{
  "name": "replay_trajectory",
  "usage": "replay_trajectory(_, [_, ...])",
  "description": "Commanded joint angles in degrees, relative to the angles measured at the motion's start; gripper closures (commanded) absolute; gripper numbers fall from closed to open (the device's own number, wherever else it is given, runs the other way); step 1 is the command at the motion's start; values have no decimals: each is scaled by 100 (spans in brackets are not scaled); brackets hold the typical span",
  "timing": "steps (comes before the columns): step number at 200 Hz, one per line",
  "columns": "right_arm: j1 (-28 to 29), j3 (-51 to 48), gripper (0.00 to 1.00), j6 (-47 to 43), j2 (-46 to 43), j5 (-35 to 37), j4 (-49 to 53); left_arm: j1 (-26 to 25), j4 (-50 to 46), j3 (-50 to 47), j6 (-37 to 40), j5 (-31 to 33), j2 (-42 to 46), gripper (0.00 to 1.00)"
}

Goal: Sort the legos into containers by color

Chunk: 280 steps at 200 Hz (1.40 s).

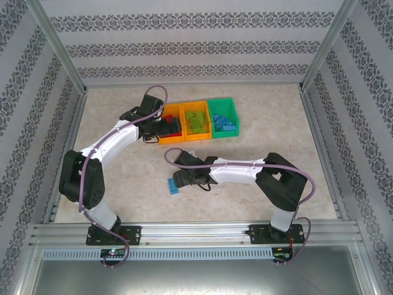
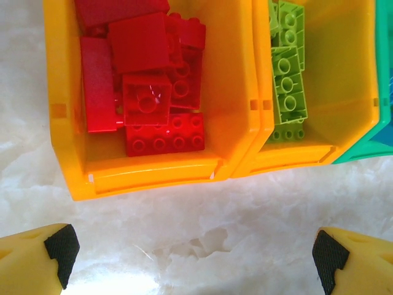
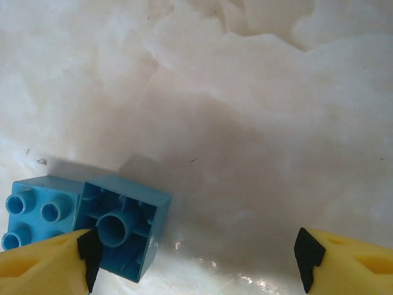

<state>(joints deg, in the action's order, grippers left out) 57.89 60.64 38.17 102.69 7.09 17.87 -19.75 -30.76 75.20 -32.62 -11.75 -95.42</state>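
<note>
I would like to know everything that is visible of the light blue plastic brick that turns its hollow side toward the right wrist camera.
The light blue plastic brick is small, square and glossy. It lies tipped on the pale marbled table, its open underside, with one round tube and thin ribs, toward the camera. One side meets a second light blue brick whose studs show. The right gripper stands open over it; one black pad overlaps its lower corner, but contact I cannot tell.
</note>
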Motion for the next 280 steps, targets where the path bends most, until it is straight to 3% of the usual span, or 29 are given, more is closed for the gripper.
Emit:
replay_trajectory(1, [-54, -13, 17, 130, 51, 296, 466, 60, 154, -112, -74, 105, 180, 1])
replay_trajectory(60, [-483, -739, 18, 297, -798, 680, 560, 68, 123, -258, -85, 161, 258, 1])
replay_trajectory(120, [-450, -756, 17, 315, -1388, 609, 450, 68, 198, -374, -139, 129, 252, 1])
replay_trajectory(189, [-333, -291, 17, 977, -614, 57, 430, 87, 185, -479, -43, 249, 282, 1])
replay_trajectory(232, [-316, -114, 19, 1245, -186, 83, 687, 138, 185, -597, 10, 293, 343, 1])
replay_trajectory(248, [-339, -120, 25, 1264, -90, 93, 655, 173, 194, -645, 28, 304, 360, 1])
replay_trajectory(280, [-400, 151, 47, 1167, 203, 234, 911, 194, 205, -707, 19, 293, 355, 1])
